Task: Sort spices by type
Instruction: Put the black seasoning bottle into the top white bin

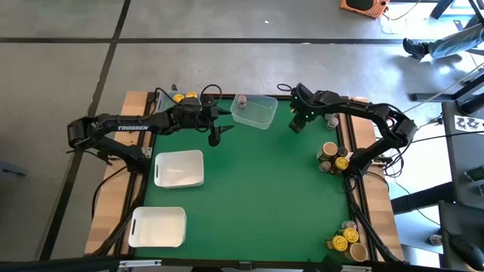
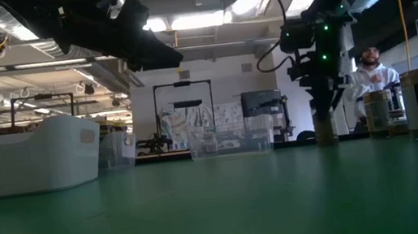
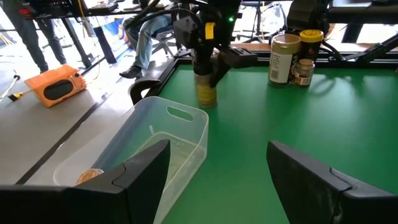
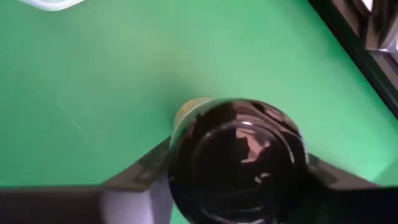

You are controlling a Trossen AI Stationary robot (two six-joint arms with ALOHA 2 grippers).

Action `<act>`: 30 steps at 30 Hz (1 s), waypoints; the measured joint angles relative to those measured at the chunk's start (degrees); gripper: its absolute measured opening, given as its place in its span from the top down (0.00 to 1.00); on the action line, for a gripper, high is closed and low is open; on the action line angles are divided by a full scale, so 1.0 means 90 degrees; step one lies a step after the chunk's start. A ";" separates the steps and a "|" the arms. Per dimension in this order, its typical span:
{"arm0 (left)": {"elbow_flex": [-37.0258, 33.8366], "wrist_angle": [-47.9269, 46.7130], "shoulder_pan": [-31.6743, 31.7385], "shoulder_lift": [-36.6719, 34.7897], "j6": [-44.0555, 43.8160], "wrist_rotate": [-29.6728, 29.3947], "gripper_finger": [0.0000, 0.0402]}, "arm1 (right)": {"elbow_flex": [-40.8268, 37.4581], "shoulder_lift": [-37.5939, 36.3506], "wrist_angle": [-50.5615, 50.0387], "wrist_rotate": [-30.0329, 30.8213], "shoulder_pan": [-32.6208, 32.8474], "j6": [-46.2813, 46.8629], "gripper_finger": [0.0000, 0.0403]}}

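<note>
Right gripper (image 1: 297,125) down over a dark-lidded spice jar (image 4: 239,158) standing upright on the green mat near the far edge, just right of the clear tub (image 1: 255,112). Fingers on either side of the jar just under the lid; firmly pinched or only bracketing, cannot tell. Jar base on the mat in the left wrist view.

For the step in hand: squeeze below the lid, not on it; lift straight up before any sideways travel; keep clear of the tub's wall. Best to check the grip is square, since a round jar can twist out.

Left gripper (image 3: 217,171) hovering beside the clear tub at the far edge, fingers spread, holding nothing. One jar already standing inside the tub.

Remaining jars (image 1: 333,157) bunched along the right edge, more at the near right corner. Two white trays (image 1: 178,168) towards the left edge.

Writing: "TROSSEN" on the left arm (image 1: 128,127). Jar labels not legible.
</note>
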 joint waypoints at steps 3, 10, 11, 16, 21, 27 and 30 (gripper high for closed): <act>0.0000 -0.0002 0.0000 0.0000 0.0000 0.0000 0.34 | 0.0001 -0.0052 -0.0091 -0.0042 0.0283 -0.0118 0.51; 0.0000 -0.0003 -0.0007 0.0000 -0.0010 0.0001 0.34 | 0.0002 -0.0058 -0.0018 -0.0593 0.1256 -0.0254 0.51; 0.0000 -0.0005 -0.0007 0.0000 -0.0013 0.0002 0.34 | 0.0002 -0.0058 0.0031 -0.0612 0.1415 -0.0257 0.51; 0.0000 -0.0002 -0.0010 0.0000 -0.0029 0.0002 0.34 | 0.0002 -0.0054 0.0661 -0.0799 0.2118 -0.0259 0.51; 0.0000 -0.0003 -0.0010 0.0000 -0.0151 0.0002 0.34 | 0.0002 -0.0034 0.1500 -0.0873 0.2583 -0.0270 0.50; 0.0000 -0.0005 -0.0110 0.0000 -0.0180 0.0006 0.34 | 0.0005 0.0000 0.2211 -0.0919 0.2796 -0.0364 0.50; 0.0000 -0.0005 -0.0230 0.0000 -0.0180 0.0010 0.34 | 0.0044 0.0016 0.2348 -0.0957 0.2800 -0.0363 0.50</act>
